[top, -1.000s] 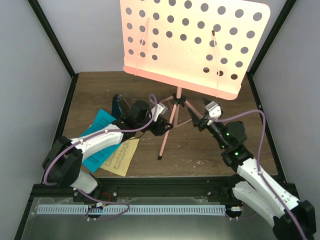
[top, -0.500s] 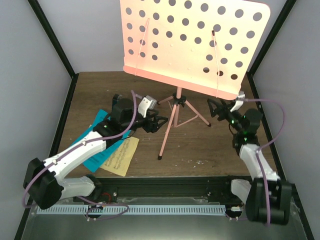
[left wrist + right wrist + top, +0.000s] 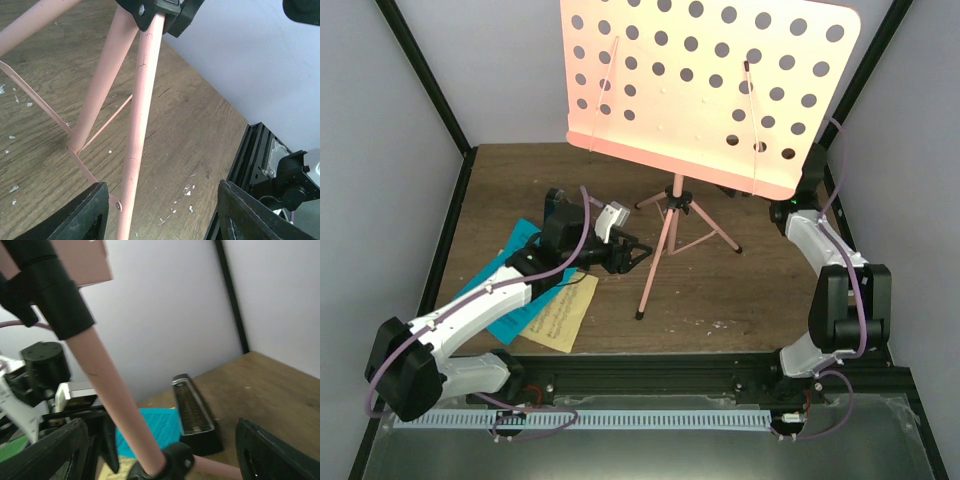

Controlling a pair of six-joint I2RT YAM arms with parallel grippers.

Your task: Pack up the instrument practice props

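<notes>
The pink music stand stands at mid table, its hole-punched desk (image 3: 710, 90) high over the tripod legs (image 3: 670, 215). My left gripper (image 3: 638, 252) (image 3: 165, 215) is open low beside the front leg (image 3: 140, 125), which passes between the jaws close to the left finger (image 3: 85, 215). The right gripper (image 3: 165, 455) is open to the right of the stand's pole (image 3: 110, 395) and black hub (image 3: 172, 462), touching neither. In the top view its jaws are partly hidden behind the desk. The black metronome (image 3: 556, 212) (image 3: 192, 410) stands left of the stand. Cyan (image 3: 515, 290) and pale-yellow (image 3: 565, 310) pages lie under my left arm.
Grey walls and black frame posts (image 3: 425, 75) close in the table on three sides. A black rail (image 3: 660, 375) runs along the near edge. White specks (image 3: 190, 190) dot the wooden top (image 3: 720, 290) by the front leg.
My right arm has swung from mid table up and back to the right rear, its gripper now under the desk. The left gripper shifted slightly away from the front leg. Both jaws widened.
</notes>
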